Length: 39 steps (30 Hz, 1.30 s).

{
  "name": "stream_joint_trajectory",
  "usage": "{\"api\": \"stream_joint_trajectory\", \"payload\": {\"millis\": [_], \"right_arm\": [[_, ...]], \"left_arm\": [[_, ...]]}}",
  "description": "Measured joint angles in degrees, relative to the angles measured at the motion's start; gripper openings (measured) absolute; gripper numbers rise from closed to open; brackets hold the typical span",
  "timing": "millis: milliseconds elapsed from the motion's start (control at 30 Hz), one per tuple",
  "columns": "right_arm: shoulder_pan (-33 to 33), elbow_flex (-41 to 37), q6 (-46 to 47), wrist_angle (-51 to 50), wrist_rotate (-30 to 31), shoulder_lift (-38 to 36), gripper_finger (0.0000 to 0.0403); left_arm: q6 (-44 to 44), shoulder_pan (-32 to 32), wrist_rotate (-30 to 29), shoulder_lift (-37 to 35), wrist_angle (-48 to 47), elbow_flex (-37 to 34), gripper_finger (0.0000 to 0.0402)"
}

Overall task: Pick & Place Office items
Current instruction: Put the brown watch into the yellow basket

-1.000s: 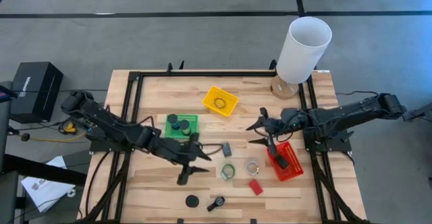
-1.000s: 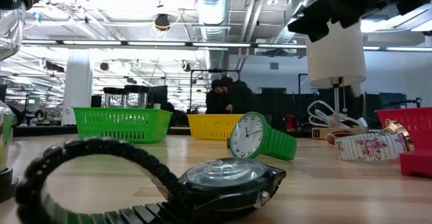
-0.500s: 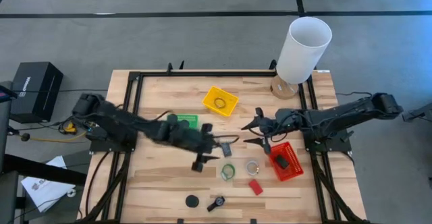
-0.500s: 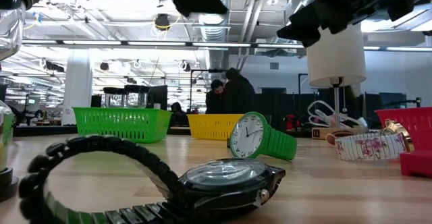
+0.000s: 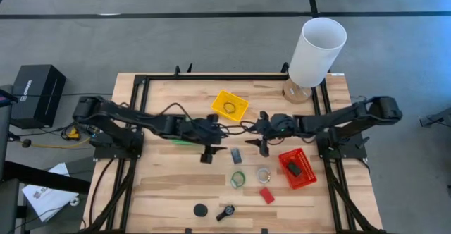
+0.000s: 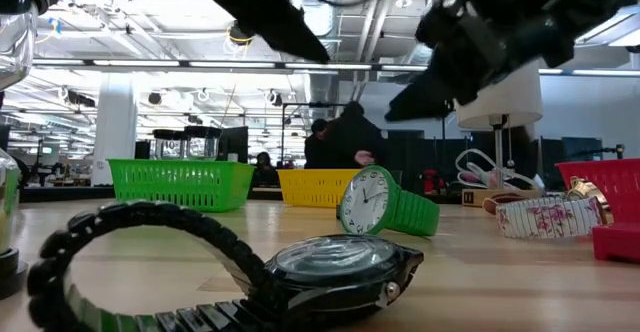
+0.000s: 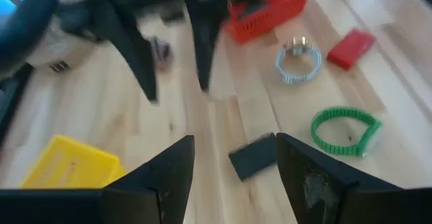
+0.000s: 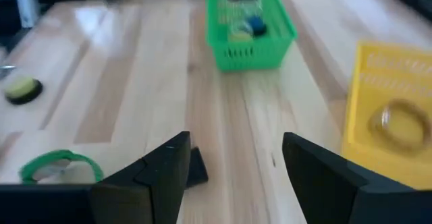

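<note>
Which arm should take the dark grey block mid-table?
Probably left. The left gripper is open, and the left wrist view shows the block between its fingers. The right gripper, also open, sits beside the block.

In the high view, the left gripper (image 5: pixel 211 146) travelled from the lower centre of the frame up and rightward, ending just left of the dark grey block (image 5: pixel 236 155). The right gripper (image 5: pixel 257 137) drew leftward away from the red tray (image 5: pixel 304 178) toward the frame's centre. Both stood with fingers spread, facing each other over the block.
</note>
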Motion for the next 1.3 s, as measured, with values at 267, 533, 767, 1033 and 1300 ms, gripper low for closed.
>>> {"api": "stream_joint_trajectory", "payload": {"millis": [267, 533, 767, 1033, 1300], "right_arm": [[-0.7, 11.0, -2.4, -33.6, 2.8, -1.8, 0.0227], [-5.0, 19.1, 6.1, -68.8, 6.5, -2.4, 0.0227], [-9.4, 16.7, 2.1, -70.2, 6.4, -0.4, 0.0227], [-13.5, 16.7, -0.3, -68.9, 5.7, 5.6, 0.0227], [-14.2, 16.9, -4.5, -68.4, 5.7, 13.0, 0.0207]], "left_arm": [[-0.2, 0.0, -0.6, -11.7, 0.4, -5.9, 0.0185], [-4.3, 0.1, -0.8, -16.1, 10.6, -14.1, 0.0173], [-4.3, 0.0, -0.5, -15.6, 13.8, -16.9, 0.0168], [-4.4, -0.1, -0.5, -15.6, 14.1, -17.1, 0.0165], [-4.4, -0.1, -0.5, -15.6, 14.2, -17.1, 0.0159]]}}
